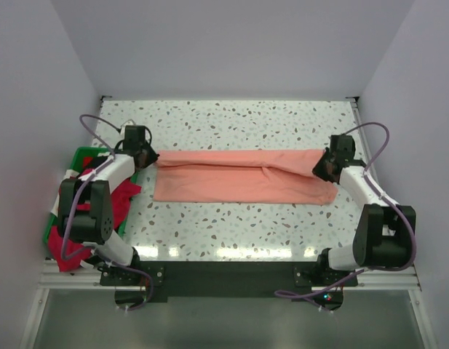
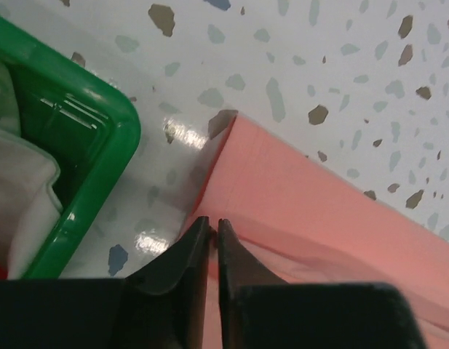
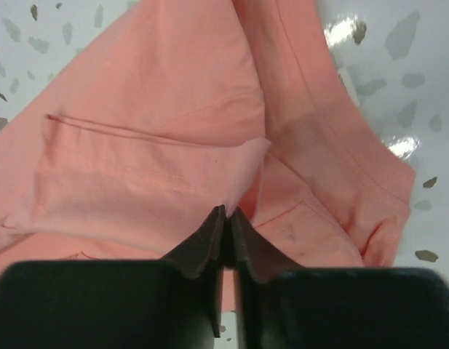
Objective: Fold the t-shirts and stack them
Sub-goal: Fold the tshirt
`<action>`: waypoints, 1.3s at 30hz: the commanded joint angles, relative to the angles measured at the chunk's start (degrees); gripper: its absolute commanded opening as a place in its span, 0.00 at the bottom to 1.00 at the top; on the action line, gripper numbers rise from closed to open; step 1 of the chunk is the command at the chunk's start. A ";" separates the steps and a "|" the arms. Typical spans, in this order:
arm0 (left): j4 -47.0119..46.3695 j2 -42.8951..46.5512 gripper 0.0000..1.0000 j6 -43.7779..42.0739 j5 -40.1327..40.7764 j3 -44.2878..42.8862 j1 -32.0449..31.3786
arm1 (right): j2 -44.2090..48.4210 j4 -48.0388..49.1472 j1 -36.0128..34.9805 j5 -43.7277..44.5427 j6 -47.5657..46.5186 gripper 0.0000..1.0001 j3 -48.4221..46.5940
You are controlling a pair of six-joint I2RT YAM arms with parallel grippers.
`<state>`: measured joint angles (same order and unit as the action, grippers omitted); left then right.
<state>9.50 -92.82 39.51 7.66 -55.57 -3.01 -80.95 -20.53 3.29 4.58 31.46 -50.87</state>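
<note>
Near left: bin [image 1: 86, 153], with the red shirt [image 1: 122, 196] draped over its rim, not yet folded. Mid-table: the pink shirt [image 1: 239, 178] lies as a long left-to-right band, apparently folded lengthwise. Left gripper [image 2: 213, 224] sits at its left end beside the bin, jaws a thin slit at the hem; can't tell if cloth is caught. Right gripper [image 3: 228, 212] is closed, pinching a raised fold at the sleeve end. One claw per end probably sets up an end-over-end fold.
</note>
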 commanded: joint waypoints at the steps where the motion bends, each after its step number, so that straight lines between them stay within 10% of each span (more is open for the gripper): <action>1: 0.35 4.30 0.29 2.42 0.34 3.18 0.63 | 2.55 1.99 0.58 -2.99 1.93 0.20 3.06; 2: 0.09 5.44 0.50 2.50 0.25 3.71 0.72 | 2.55 1.90 0.58 -3.52 1.94 0.26 3.23; 5: -0.09 7.29 0.65 2.59 -0.63 4.51 0.72 | 4.04 1.38 0.58 -4.40 1.06 0.44 3.24; 10: -0.26 7.83 0.66 2.15 -4.13 2.67 0.63 | 6.07 1.28 -0.30 -4.05 -0.35 0.62 1.66; 23: -2.29 3.43 0.60 2.94 -5.37 0.81 -4.99 | -13.52 0.05 -16.55 11.05 -6.59 0.64 -17.76; 39: -3.26 2.82 0.58 3.74 -7.31 0.64 -5.87 | -28.65 -0.82 -20.69 17.13 -7.65 0.61 -28.84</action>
<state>8.64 -90.02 42.46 1.08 -53.69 -8.47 -108.49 -21.63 -16.38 18.92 24.18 -77.17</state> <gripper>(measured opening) 0.581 0.622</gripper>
